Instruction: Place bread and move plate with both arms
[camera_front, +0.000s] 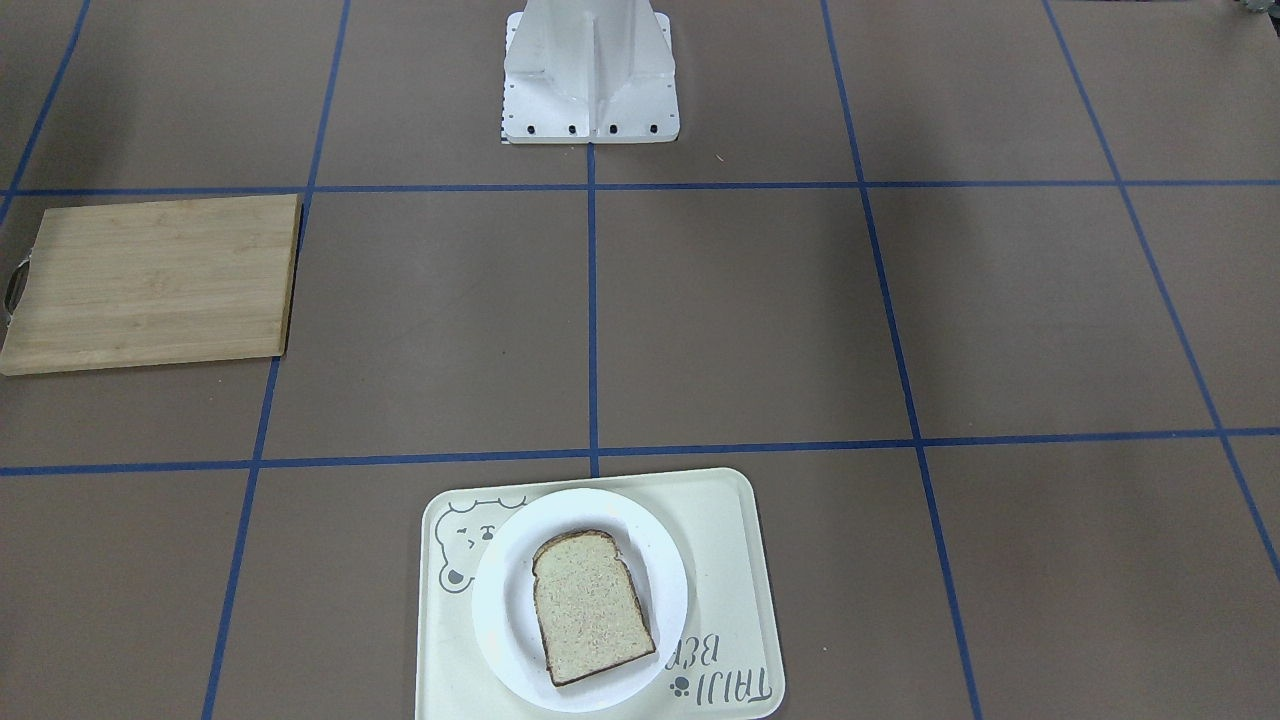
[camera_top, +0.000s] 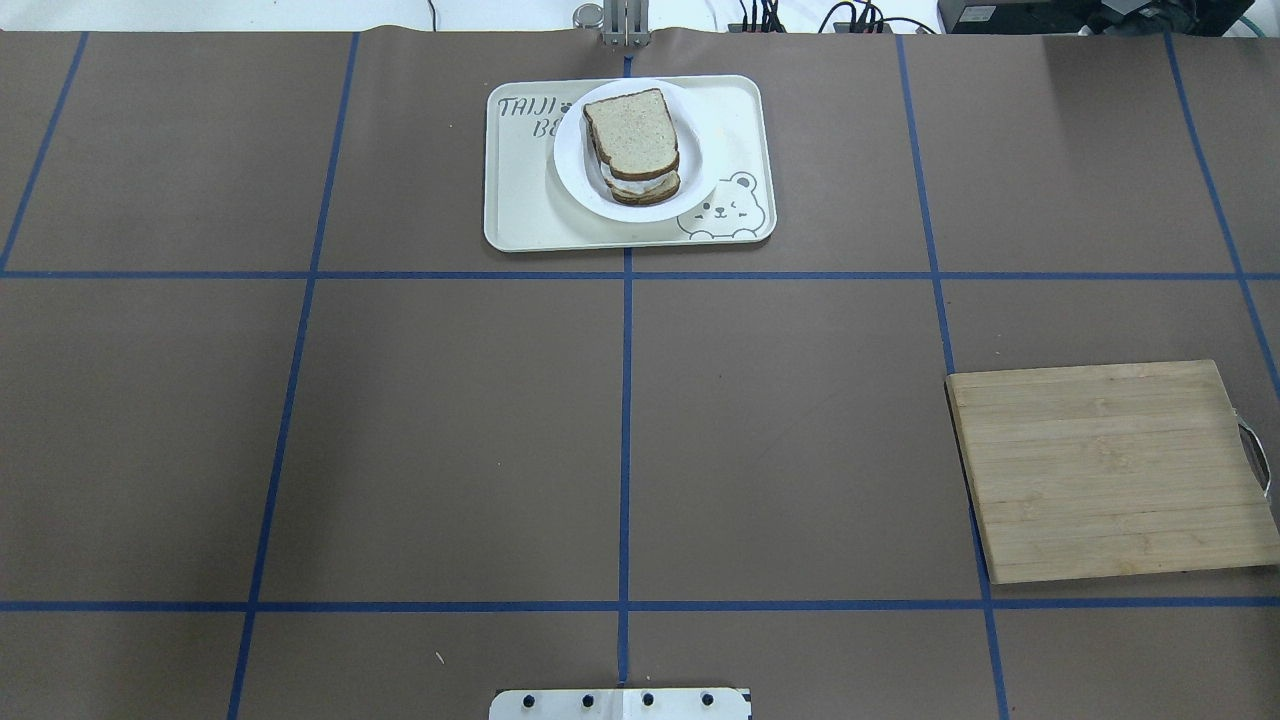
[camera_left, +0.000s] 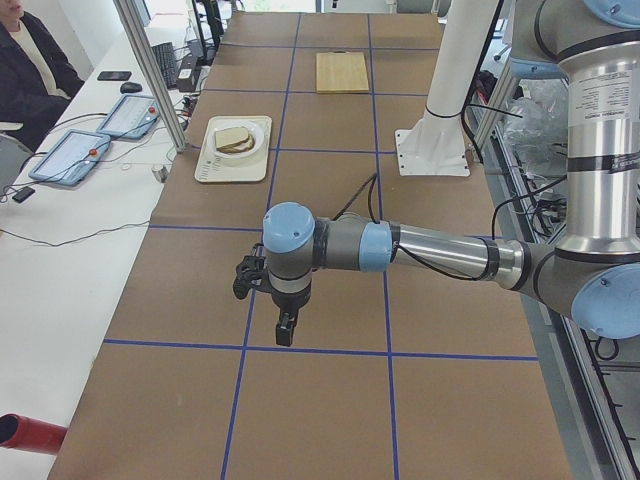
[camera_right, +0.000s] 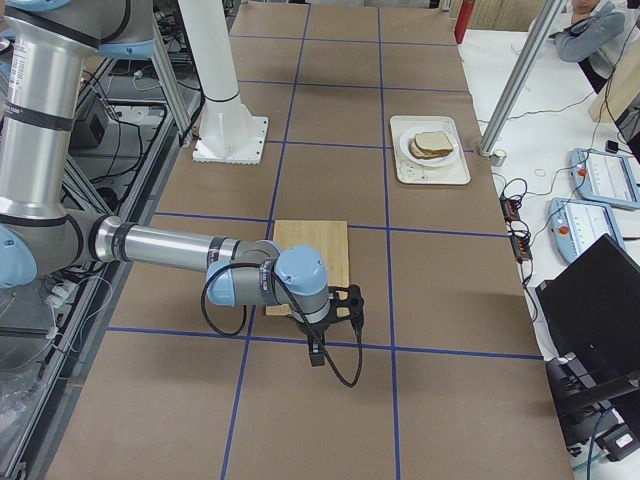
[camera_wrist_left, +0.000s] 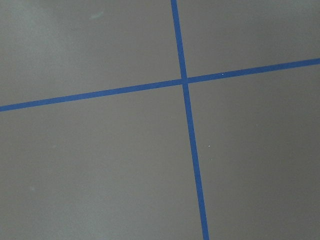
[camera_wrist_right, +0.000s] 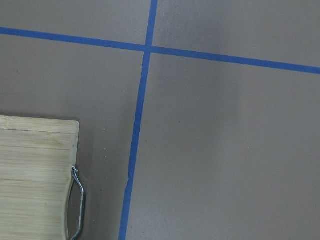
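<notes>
The bread (camera_front: 592, 605) lies on top of a stack on the white plate (camera_front: 497, 600). In the overhead view the bread (camera_top: 630, 130) covers a white layer and a second slice on the plate (camera_top: 703, 150). The plate rests on the cream bear tray (camera_front: 725, 560). My left gripper (camera_left: 247, 278) hangs over bare table near the robot's left end, far from the plate. My right gripper (camera_right: 318, 336) hangs by the cutting board's end. Both show only in the side views, so I cannot tell whether they are open or shut.
A bamboo cutting board (camera_top: 1110, 470) with a metal handle (camera_wrist_right: 77, 200) lies on the robot's right. The white stand (camera_front: 590, 70) is at the robot's edge. Blue tape lines grid the brown table. An operator (camera_left: 30, 70) sits beyond the far edge.
</notes>
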